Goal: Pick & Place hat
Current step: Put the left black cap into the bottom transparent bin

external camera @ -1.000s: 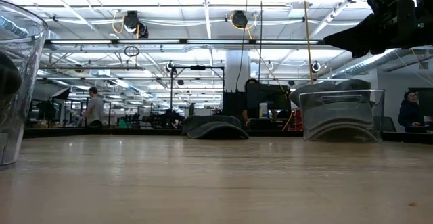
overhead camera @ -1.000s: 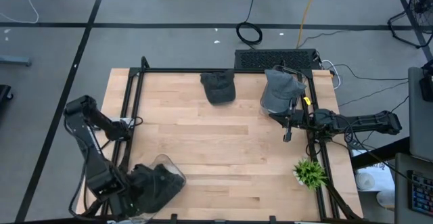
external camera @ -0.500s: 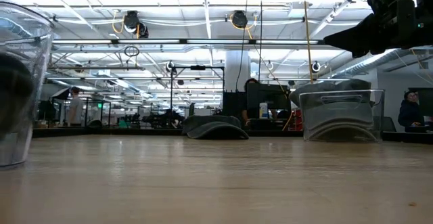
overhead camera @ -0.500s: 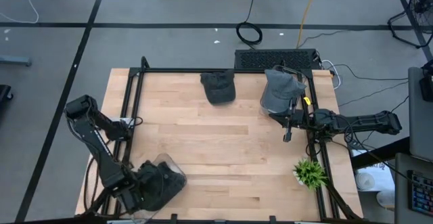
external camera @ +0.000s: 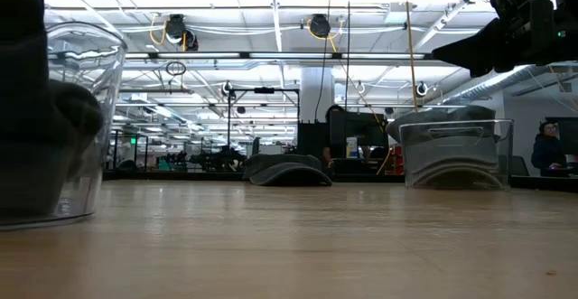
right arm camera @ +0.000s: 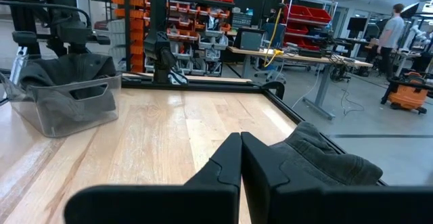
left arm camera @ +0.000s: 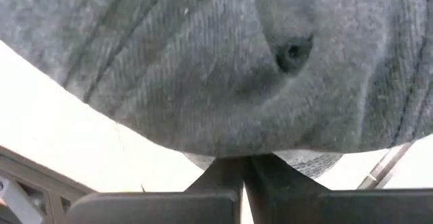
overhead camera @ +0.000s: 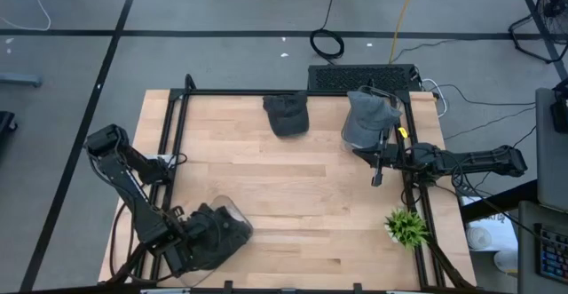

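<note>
At the table's [overhead camera: 284, 196] near left corner, a clear bin [overhead camera: 232, 218] holds a dark hat [overhead camera: 211, 232], and the left gripper [overhead camera: 182, 243] sits clamped on that hat's fabric, so the hat lies straight ahead of its fingers, touching them. Well apart (across the table's far side), another hat [overhead camera: 286, 115] lies loose and a grey hat [overhead camera: 368, 116] rests in a second bin [external camera: 456, 154], beside which the right gripper [overhead camera: 377, 168] waits pinched shut on nothing. Only the left wrist view shows the closed fingers [left arm camera: 223, 176] biting grey cloth; from overhead the grip is hidden.
</note>
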